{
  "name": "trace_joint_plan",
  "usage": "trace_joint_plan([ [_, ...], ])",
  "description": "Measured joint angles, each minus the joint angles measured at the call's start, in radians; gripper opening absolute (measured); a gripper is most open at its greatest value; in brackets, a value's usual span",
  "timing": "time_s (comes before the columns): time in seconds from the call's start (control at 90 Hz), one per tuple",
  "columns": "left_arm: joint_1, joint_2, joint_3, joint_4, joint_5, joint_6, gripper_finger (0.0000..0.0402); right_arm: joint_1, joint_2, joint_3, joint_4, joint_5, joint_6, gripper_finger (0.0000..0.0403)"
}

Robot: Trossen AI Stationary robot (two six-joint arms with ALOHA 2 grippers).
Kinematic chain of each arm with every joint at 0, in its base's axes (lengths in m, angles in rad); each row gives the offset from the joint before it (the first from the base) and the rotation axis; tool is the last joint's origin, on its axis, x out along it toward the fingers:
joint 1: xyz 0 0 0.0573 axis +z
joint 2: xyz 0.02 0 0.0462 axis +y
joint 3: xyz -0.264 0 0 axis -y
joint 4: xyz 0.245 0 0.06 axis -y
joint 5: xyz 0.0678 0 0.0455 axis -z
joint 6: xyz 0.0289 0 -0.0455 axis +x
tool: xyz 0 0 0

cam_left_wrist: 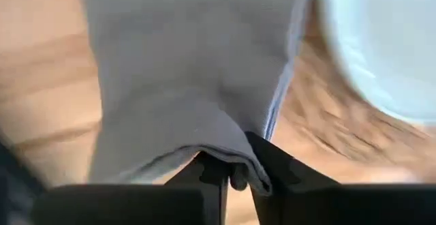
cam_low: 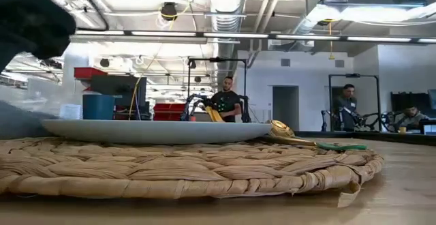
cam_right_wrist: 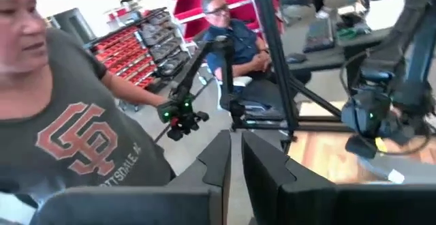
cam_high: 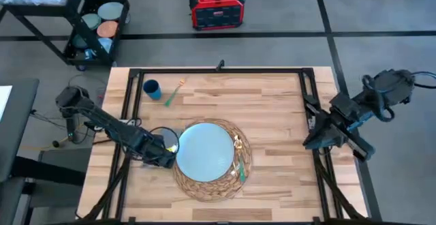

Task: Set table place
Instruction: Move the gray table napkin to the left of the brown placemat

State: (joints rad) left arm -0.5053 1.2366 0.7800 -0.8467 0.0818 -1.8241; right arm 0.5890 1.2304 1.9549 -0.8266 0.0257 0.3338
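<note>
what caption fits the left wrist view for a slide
Left claw pinching the grey napkin beside the pale blue plate.

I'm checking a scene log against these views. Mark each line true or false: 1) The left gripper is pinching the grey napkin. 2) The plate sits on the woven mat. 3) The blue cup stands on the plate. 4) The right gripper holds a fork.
1) True: the left gripper is shut on the grey napkin.
2) True: the plate lies on the woven mat.
3) False: the blue cup stands on the table, apart from the plate.
4) False: the right gripper is shut and holds nothing.
</note>
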Motion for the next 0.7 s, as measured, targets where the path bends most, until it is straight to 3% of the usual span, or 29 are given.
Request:
trace_joint_plan([
  [0.2, 0.000, 0.000, 0.038, -0.024, -0.029, 0.013, 0.0046, 0.007, 0.000, 0.000, -0.009, -0.001, -0.003, 0.0054],
  [0.356, 0.000, 0.000, 0.038, -0.045, 0.039, 0.022, 0.0047, 0.032, 0.000, 0.000, -0.028, -0.001, -0.002, 0.0064],
  [0.7, 0.000, 0.000, 0.083, -0.021, 0.073, 0.323, 0.0048, 0.089, 0.000, 0.000, -0.028, -0.004, 0.013, 0.0069],
])
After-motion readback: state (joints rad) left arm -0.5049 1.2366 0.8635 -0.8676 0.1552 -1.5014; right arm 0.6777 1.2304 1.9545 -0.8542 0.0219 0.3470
